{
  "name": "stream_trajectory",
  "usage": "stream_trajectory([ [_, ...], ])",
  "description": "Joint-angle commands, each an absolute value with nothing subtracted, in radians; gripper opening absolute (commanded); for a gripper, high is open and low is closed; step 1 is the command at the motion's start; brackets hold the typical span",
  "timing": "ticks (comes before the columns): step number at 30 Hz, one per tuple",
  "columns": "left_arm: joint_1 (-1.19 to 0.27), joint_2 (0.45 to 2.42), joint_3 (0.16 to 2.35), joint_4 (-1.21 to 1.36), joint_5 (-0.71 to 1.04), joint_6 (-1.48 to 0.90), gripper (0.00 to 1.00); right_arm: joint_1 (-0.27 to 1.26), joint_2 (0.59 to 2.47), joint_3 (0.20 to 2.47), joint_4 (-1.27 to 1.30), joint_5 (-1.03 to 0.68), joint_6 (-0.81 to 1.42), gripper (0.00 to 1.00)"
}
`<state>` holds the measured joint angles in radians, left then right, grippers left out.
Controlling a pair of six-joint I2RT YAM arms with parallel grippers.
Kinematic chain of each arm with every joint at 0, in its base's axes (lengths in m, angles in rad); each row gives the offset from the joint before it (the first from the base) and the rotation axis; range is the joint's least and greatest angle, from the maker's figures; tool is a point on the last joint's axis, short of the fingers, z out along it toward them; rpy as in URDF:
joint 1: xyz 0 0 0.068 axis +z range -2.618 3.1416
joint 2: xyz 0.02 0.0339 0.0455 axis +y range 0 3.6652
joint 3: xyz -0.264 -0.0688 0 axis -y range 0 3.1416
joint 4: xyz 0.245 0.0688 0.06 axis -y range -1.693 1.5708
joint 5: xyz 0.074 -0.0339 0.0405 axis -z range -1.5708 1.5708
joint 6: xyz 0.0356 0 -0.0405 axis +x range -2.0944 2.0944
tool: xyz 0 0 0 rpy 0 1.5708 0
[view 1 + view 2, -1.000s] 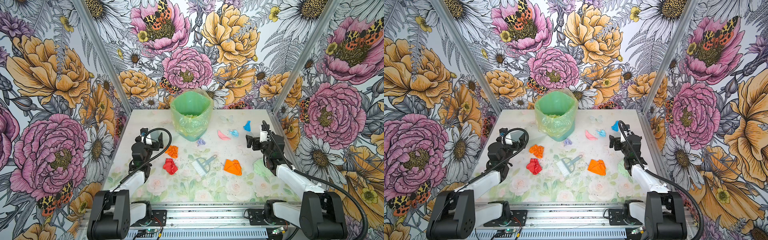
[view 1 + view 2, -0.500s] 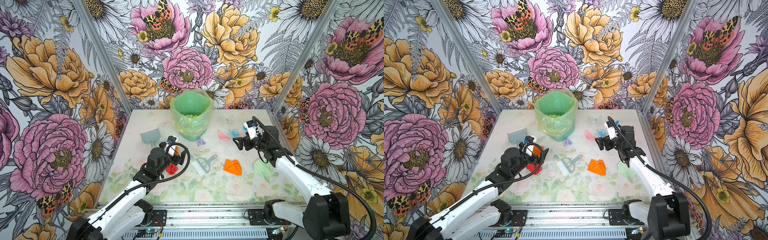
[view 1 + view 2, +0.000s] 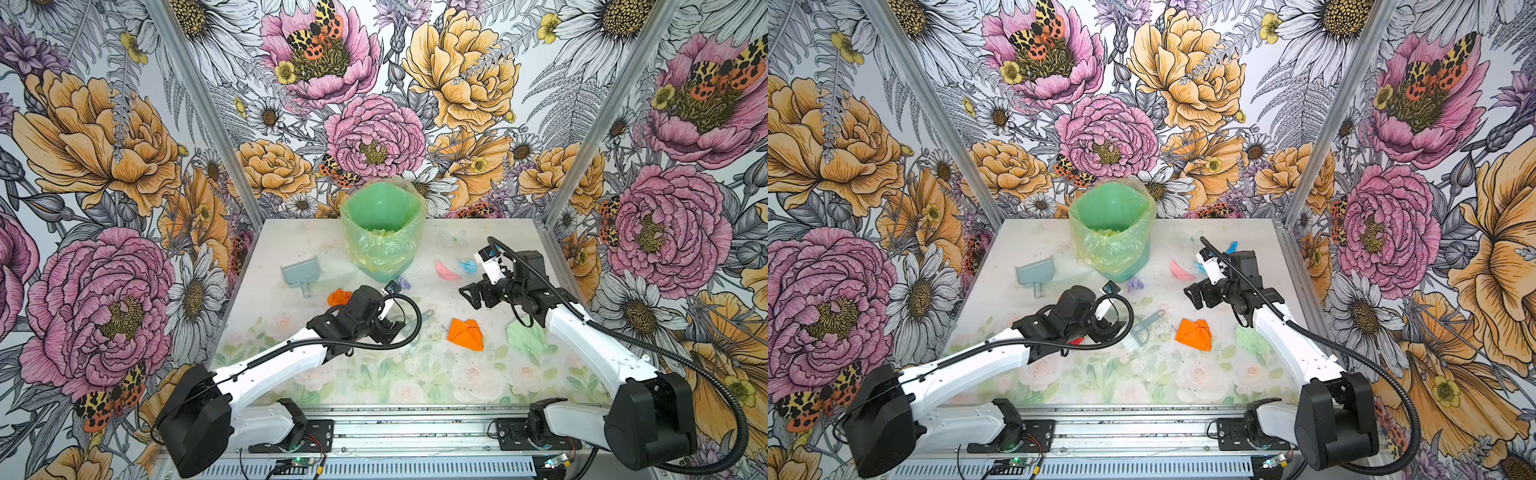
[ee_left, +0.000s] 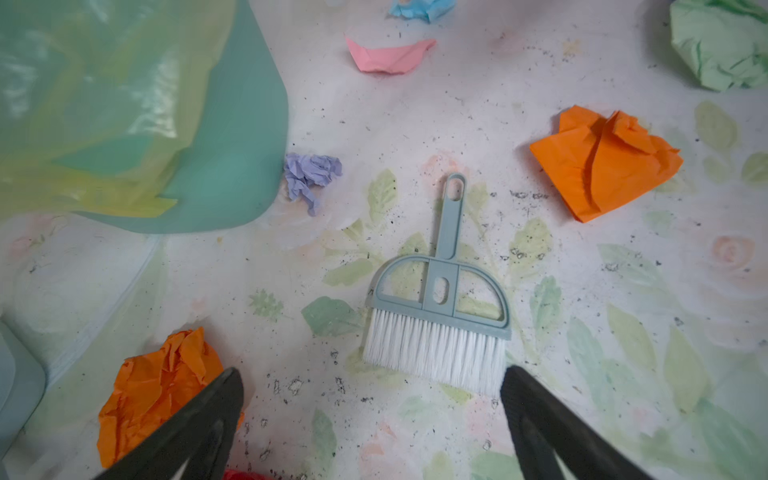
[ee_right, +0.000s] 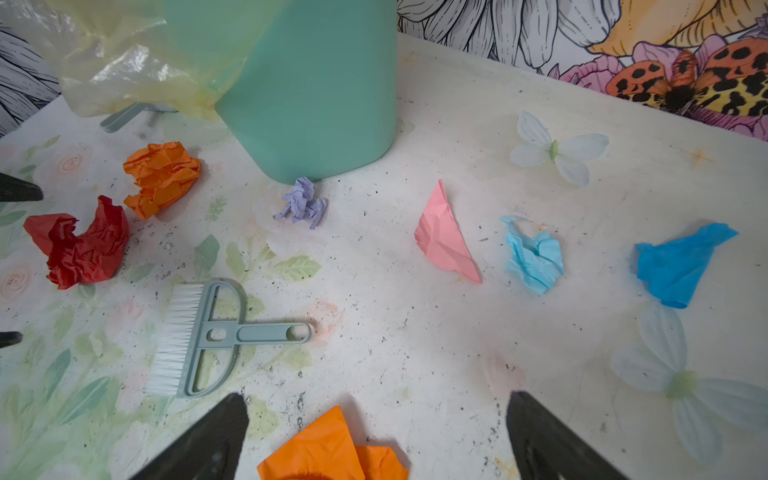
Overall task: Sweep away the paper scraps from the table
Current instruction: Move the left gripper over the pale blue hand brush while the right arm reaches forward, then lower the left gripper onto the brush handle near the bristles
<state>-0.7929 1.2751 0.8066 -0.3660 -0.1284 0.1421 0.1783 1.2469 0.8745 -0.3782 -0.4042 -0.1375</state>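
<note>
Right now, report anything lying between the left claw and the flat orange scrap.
The brush lies between the open left claw and the flat orange scrap, bristles toward the claw; nothing else visible does.

Overhead pair, close wrist-cams, shared table [image 3: 415, 374]

Crumpled matt paper scraps [image 5: 447, 235]; glossy plastic bag [image 3: 384, 245].
</note>
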Motion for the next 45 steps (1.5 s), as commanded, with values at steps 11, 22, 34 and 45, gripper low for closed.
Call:
stream_trajectory([
  [11,-0.846,1.518,1.010,-0.572,-0.101,0.177,0.99,0.194,1.257,0.884,-0.395,-0.341,-0.178,1.00],
  [22,-0.853,1.611,1.064,-0.583,-0.106,0.178,0.96,0.194,1.298,0.883,-0.394,-0.315,-0.186,1.00],
  [34,-0.861,1.709,1.137,-0.595,-0.087,0.183,0.75,0.194,1.304,0.881,-0.392,-0.287,-0.190,1.00],
  [45,-0.870,1.744,1.150,-0.597,-0.093,0.163,0.67,0.195,1.313,0.881,-0.391,-0.278,-0.190,1.00],
])
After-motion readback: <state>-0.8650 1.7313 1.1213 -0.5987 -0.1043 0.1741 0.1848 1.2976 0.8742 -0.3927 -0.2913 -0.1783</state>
